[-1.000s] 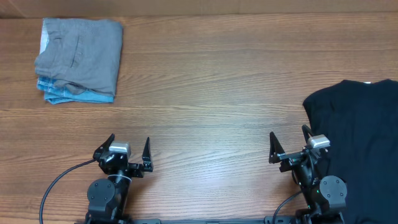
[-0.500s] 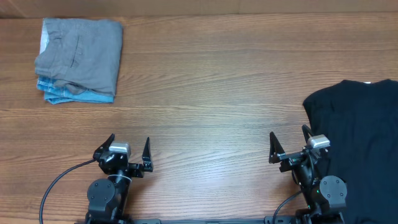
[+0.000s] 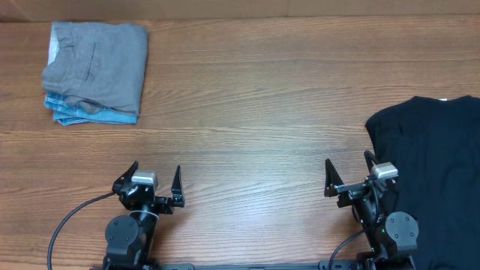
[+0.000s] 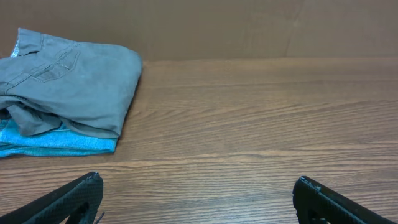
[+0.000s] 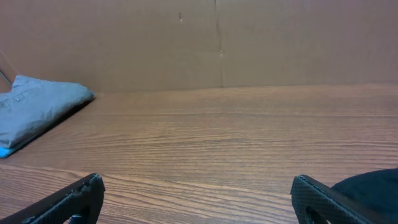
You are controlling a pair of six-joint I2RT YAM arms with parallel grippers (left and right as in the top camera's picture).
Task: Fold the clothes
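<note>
The grey clothes (image 3: 96, 64) lie folded at the far left of the table, on top of folded light-blue jeans (image 3: 90, 114). They also show in the left wrist view (image 4: 68, 81) and the right wrist view (image 5: 37, 106). My left gripper (image 3: 156, 180) is open and empty near the front edge, well short of the pile; its view shows bare wood between the fingertips (image 4: 196, 186). My right gripper (image 3: 348, 169) is open and empty at the front right, over bare wood (image 5: 196, 186).
A plain black garment (image 3: 435, 157) lies spread at the right edge, just right of my right gripper; its edge shows in the right wrist view (image 5: 373, 183). A brown cardboard wall (image 5: 217, 43) stands behind the wooden table (image 3: 255, 97).
</note>
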